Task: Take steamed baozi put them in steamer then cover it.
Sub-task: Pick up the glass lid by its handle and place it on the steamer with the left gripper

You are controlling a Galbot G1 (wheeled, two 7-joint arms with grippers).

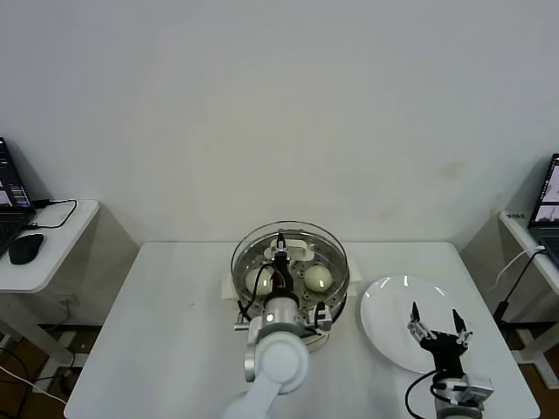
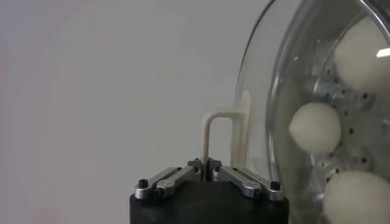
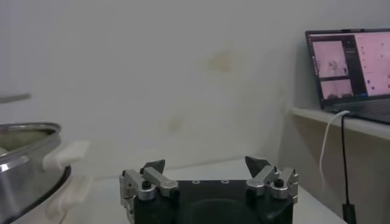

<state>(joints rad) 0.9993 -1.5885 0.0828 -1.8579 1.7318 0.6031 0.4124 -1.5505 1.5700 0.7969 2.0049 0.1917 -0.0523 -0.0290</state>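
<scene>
My left gripper [image 2: 208, 163] is pinched shut on the lid handle [image 2: 225, 135], right above the steamer [image 1: 336, 262]. My right gripper [image 1: 439, 325] waits open over the plate [image 1: 384, 305].

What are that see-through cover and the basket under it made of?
The lid looks like clear glass: the baozi show through it. Its handle, pinched by the left gripper, looks like cream plastic, matte. The steamer seems polished steel, with a shiny rim. The right gripper hangs open over the plate.
</scene>
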